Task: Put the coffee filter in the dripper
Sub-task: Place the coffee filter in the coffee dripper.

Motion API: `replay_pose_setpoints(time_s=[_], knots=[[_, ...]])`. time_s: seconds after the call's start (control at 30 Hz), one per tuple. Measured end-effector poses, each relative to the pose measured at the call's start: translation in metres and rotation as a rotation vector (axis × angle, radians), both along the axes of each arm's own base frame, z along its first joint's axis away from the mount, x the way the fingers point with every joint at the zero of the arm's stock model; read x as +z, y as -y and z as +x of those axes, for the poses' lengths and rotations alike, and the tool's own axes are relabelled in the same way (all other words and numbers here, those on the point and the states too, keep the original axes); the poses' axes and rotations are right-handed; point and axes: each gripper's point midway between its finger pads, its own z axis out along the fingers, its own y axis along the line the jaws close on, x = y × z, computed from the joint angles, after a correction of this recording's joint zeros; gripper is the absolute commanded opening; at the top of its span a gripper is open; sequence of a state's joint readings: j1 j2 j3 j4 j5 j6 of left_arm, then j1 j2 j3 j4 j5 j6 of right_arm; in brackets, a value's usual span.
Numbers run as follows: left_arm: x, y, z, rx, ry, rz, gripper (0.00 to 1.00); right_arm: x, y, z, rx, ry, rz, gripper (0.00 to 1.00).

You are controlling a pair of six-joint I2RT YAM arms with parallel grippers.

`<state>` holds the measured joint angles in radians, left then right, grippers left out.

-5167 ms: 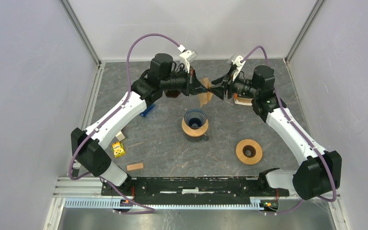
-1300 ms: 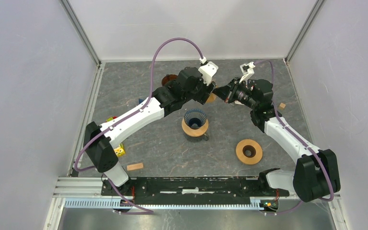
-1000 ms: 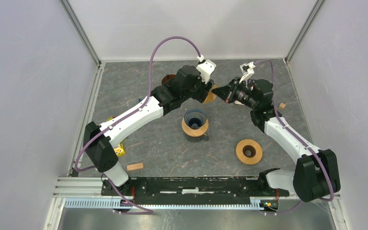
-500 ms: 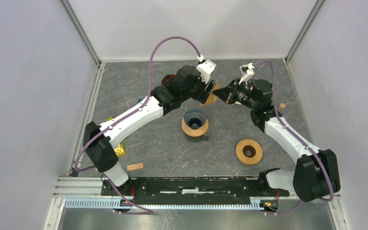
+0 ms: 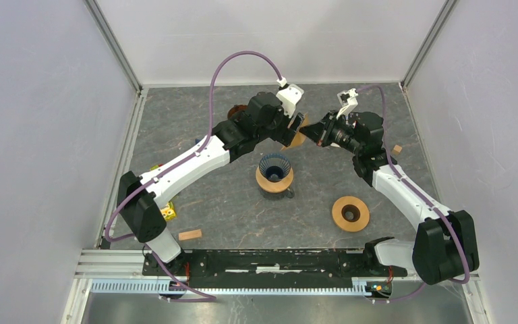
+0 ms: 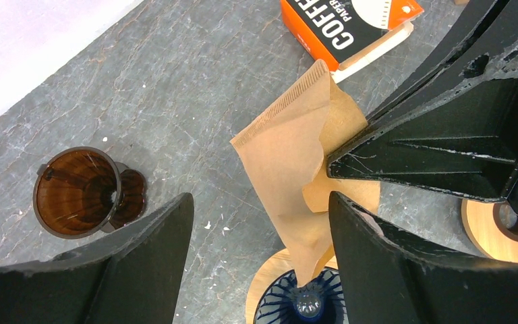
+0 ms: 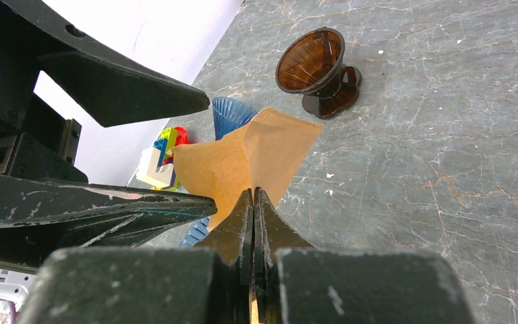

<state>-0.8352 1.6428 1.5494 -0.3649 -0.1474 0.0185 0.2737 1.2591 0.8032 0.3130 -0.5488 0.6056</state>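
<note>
A: Near to far, quick. What's closest?
B: Top view: a spare wooden ring [image 5: 350,213] flat on the grey stone-look counter [image 5: 243,209], abt 4 o'clock of the dripper [image 5: 274,165]. The dripper's a ribbed dark-blue cone on a round wood collar, upright, nothing in its mouth.
A: And the paper?
B: The coffee filter [image 6: 290,135] is up in the air, abt 1 o'clock of the dripper. In the left wrist view its lower tip overlaps the blue cone. Brown paper, flat-folded cone w/ a crimped seam down one edge, a bit rumpled.
A: Who's got it?
B: The right gripper [image 7: 253,197] is pinched tight on the paper near one edge. One layer or both, can't tell. The left gripper [image 6: 257,202] is spread wide, a finger each side of the paper, not clamping.
A: Handling?
B: My guess: near weightless, floppy, creases easily, tears if both arms pull. Take it by the top edge or seam w/ a light pinch. It prob needs opening into a cone before it'll seat.
A: Farther back?
B: A glossy see-through amber dripper [image 6: 77,192] at 11 o'clock of the blue one. Then an orange cardboard filter box [image 6: 340,23], 1 o'clock of the paper in the left wrist view.
</note>
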Motion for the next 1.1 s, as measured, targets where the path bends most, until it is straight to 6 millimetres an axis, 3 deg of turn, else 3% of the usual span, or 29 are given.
replay_pose_setpoints(time_s=[0.5,1.1], knots=[[-0.004,-0.002,0.0,0.006,-0.004,0.009,0.8,0.009,0.005,0.003,-0.015,0.021,0.006,0.0],[-0.009,-0.003,0.0,0.009,-0.01,0.018,0.77,0.006,0.007,0.003,-0.026,0.01,-0.008,0.0]])
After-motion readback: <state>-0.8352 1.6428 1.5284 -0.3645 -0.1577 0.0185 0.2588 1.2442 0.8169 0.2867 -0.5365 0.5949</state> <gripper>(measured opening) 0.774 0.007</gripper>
